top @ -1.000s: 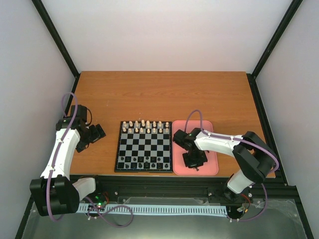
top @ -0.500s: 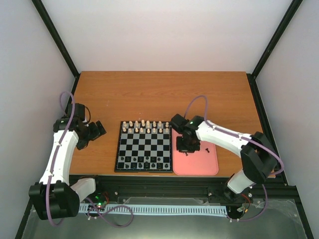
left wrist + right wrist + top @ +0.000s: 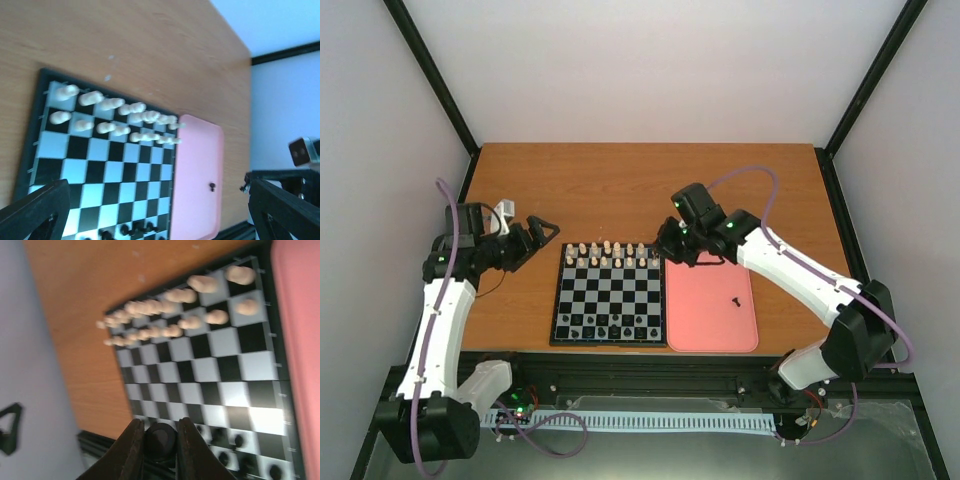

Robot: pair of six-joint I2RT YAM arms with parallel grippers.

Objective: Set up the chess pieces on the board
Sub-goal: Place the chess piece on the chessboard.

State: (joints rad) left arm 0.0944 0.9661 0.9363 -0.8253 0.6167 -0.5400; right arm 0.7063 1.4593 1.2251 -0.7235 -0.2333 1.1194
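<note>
**Right gripper (image 3: 672,247) pinches a black piece (image 3: 159,434) over the chessboard (image 3: 609,300)**

Top view: the right arm reaches forward and to the left, its gripper over the chessboard's far right corner, beside the pink tray (image 3: 705,325). A loose pawn-like piece (image 3: 735,299) lies on that tray. The left arm is raised left of the board, and the left gripper (image 3: 537,240) is spread wide, holding nothing. Other black pieces (image 3: 605,326) stand in the near row, cream pieces (image 3: 607,254) in the two far rows.

Left wrist view: the fingers (image 3: 35,215) stand far apart with nothing between them, and the board shows beyond.

Right wrist view: the fingers (image 3: 131,450) are nearly together, clamped on the black piece.
</note>
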